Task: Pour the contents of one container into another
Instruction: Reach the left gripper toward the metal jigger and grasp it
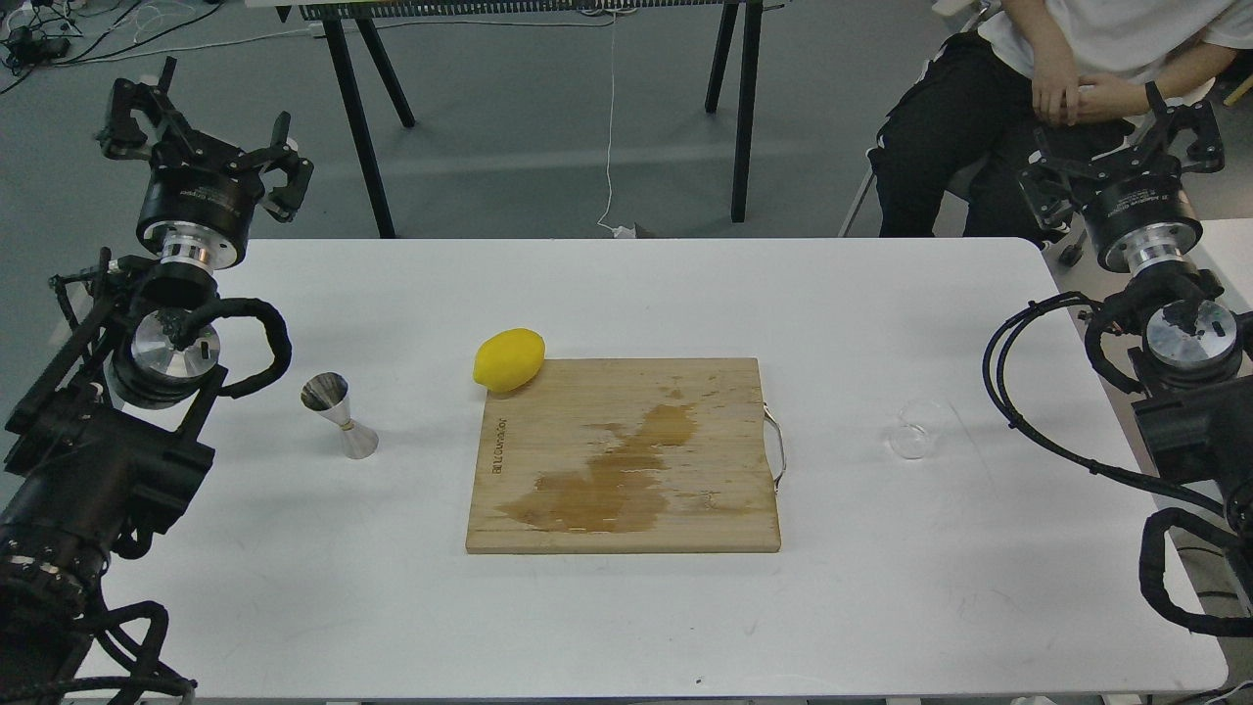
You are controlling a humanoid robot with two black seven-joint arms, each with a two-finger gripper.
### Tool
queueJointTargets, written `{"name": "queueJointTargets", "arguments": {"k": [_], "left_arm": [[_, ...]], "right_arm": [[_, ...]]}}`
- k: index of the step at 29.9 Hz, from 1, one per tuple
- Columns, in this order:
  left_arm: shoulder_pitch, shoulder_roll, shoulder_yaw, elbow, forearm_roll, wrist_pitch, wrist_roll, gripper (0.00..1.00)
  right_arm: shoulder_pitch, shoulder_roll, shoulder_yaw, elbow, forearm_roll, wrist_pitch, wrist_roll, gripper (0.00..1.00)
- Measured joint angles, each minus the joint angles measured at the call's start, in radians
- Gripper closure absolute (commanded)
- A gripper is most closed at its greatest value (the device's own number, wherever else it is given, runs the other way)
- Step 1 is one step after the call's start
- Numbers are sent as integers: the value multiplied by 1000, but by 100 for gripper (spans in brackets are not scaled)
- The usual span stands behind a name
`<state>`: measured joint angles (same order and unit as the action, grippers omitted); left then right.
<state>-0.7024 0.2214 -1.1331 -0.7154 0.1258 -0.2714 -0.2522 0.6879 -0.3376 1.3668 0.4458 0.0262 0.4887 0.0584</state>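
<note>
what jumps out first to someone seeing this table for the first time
The bright yellow lemon grabs the eye first, sitting at the far left corner of the wooden cutting board, whose middle carries a large dark wet stain. To the board's left stands a shiny metal jigger; to its right a clear glass cup is nearly invisible against the white table. Both claws are raised at the table's far corners, left and right.

Bright, even overhead light; soft shadows, sharp focus.
</note>
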Motion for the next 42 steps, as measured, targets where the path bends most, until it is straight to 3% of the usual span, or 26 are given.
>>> {"name": "queueJointTargets", "arguments": {"k": [10, 17, 23, 27, 30, 35, 38, 42], "left_arm": [[101, 44, -7, -198, 0, 52, -2, 0], [272, 288, 47, -452, 48, 20, -2, 0], [428, 470, 58, -634, 266, 42, -12, 4], [536, 570, 40, -799, 430, 122, -52, 4], [617, 637, 36, -913, 560, 189, -89, 11], [738, 686, 36, -961, 943, 299, -178, 12], [804, 687, 54, -948, 1228, 387, -176, 12], [857, 666, 78, -881, 1608, 504, -137, 12]], "right_arm": [[2, 0, -59, 25, 1, 0, 1, 0], [-4, -9, -46, 59, 2, 0, 1, 0], [-25, -9, -46, 64, 2, 0, 2, 0], [-51, -4, -47, 67, 2, 0, 1, 0], [-64, -3, -42, 68, 3, 0, 2, 0], [-78, -5, -31, 79, 3, 0, 4, 0], [-88, -10, -27, 109, 3, 0, 5, 0], [-95, -13, -26, 138, 3, 0, 5, 0]]}}
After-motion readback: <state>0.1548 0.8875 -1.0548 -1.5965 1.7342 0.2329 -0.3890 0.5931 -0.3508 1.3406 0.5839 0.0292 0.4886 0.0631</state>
